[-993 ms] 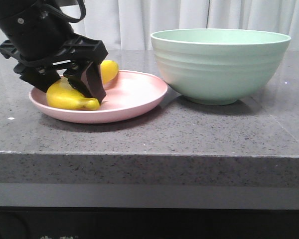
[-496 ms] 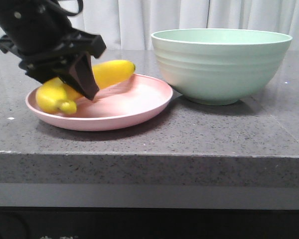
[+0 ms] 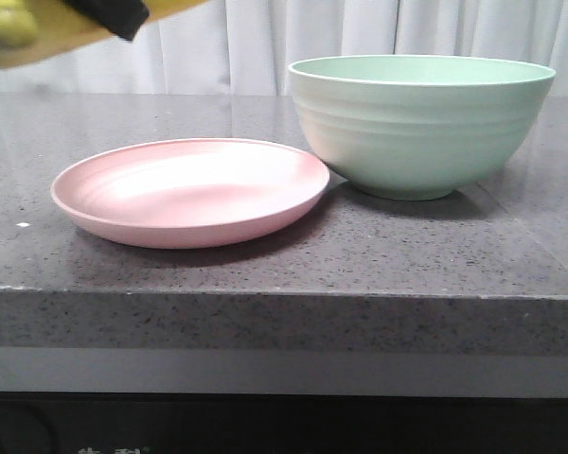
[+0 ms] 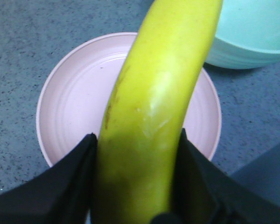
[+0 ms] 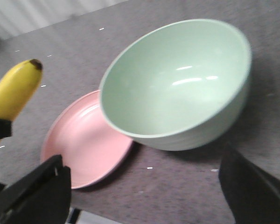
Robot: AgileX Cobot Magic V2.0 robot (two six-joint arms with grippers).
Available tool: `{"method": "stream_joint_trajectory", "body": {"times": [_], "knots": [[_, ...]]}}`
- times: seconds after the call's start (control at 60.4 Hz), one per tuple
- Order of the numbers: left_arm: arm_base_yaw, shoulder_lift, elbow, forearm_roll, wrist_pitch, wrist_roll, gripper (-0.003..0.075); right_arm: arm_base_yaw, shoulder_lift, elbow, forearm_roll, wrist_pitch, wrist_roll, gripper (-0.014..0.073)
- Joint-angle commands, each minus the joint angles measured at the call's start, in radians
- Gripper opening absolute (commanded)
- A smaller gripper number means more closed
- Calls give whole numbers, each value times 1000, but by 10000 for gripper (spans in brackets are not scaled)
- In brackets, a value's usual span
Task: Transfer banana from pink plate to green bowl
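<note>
We hold the banana (image 4: 154, 116) clamped between our left gripper (image 4: 135, 186) fingers, lifted clear above the empty pink plate (image 3: 194, 189). Its long axis points toward the green bowl (image 3: 421, 123), just beside the plate. Our right gripper (image 5: 140, 186) is wide open, moving and turning.

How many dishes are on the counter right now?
2. The pink plate sits empty on the left. The green bowl stands just right of it, also empty. Nothing appears hidden behind them.
</note>
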Motion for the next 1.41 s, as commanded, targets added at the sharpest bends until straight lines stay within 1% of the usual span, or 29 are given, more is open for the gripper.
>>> {"method": "stream_joint_trajectory", "body": {"times": [0.0,0.116,0.132,0.248,0.397,0.496,0.563,0.861,0.927,0.976,1.175,1.225,1.274,1.291,1.39], "knots": [[-42,-53,-18,-8,-58,-1,115,40,93,-82,233,-9,-129,652],[-85,-62,-18,-8,-61,-1,115,83,220,-142,508,58,-305,652],[-92,-62,-18,-8,-61,-1,115,86,228,-149,523,70,-315,652],[-115,-62,-18,-8,-69,-1,115,100,360,-196,754,180,-439,652],[-122,-62,-18,-8,-97,-1,115,101,491,-235,916,308,-505,652],[-122,-62,-18,-10,-108,-1,115,105,564,-260,972,367,-524,652],[-122,-62,-18,-10,-113,-1,115,119,613,-287,981,385,-526,652],[-122,-60,-18,-10,-115,-1,115,241,736,-401,981,378,-526,643],[-122,-60,-18,-10,-115,-1,115,249,750,-408,983,371,-526,598],[-122,-60,-18,-10,-115,-1,115,250,756,-409,983,368,-526,547],[-122,-60,-18,-10,-116,-1,119,250,762,-410,983,354,-526,225],[-122,-60,-18,-10,-116,-1,127,250,762,-410,983,353,-526,160],[-122,-60,-18,-10,-117,-1,158,250,762,-410,983,353,-526,116],[-122,-60,-18,-10,-117,-1,179,250,762,-410,983,353,-526,106],[-122,-60,-18,-10,-122,-1,297,250,762,-410,982,349,-526,98]]}}
